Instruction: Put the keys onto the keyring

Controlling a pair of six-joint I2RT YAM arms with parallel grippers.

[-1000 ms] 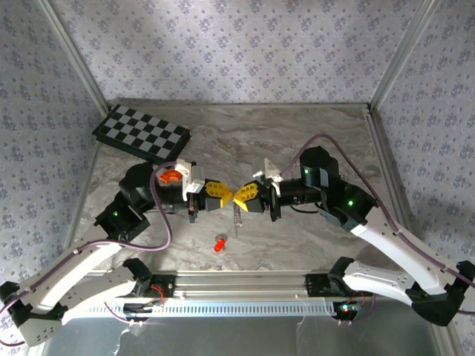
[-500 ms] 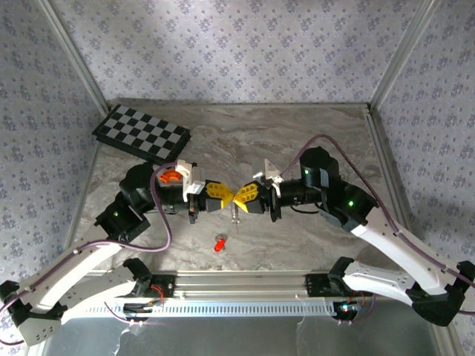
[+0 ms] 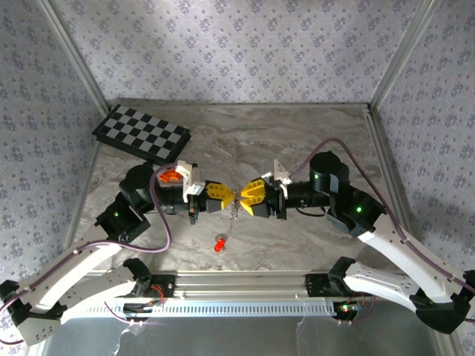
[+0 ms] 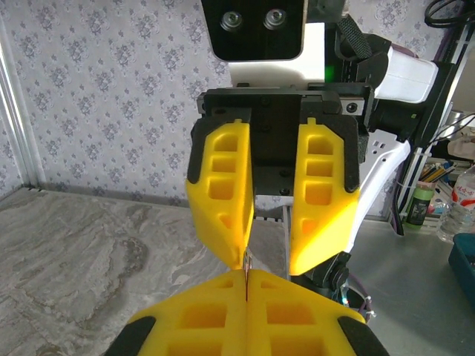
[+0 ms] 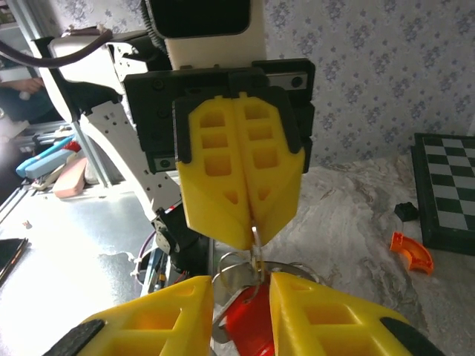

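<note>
Above the table's middle, my left gripper (image 3: 231, 196) and right gripper (image 3: 243, 197) meet tip to tip. The left gripper (image 4: 246, 278) is shut on the keyring (image 5: 256, 239), a thin silvery loop that shows edge-on (image 4: 246, 261) at its fingertips and hangs down (image 3: 236, 206) between the arms. More silvery rings and a red-headed key (image 5: 256, 326) dangle below it, between the fingers of my right gripper (image 5: 241, 285), which is open; I cannot tell if they touch the key. Another red key (image 3: 218, 243) lies on the marble near the front edge.
A folded chessboard (image 3: 141, 132) lies at the back left corner. A small orange curved piece (image 5: 410, 251) and a tiny black piece (image 5: 404, 211) sit on the table beside it. Patterned walls and metal posts close in the sides, and an aluminium rail (image 3: 245, 282) runs along the front.
My right gripper has opened and drawn back slightly to the right. The left gripper holds still, shut on the keyring. The key on the table has not moved.
</note>
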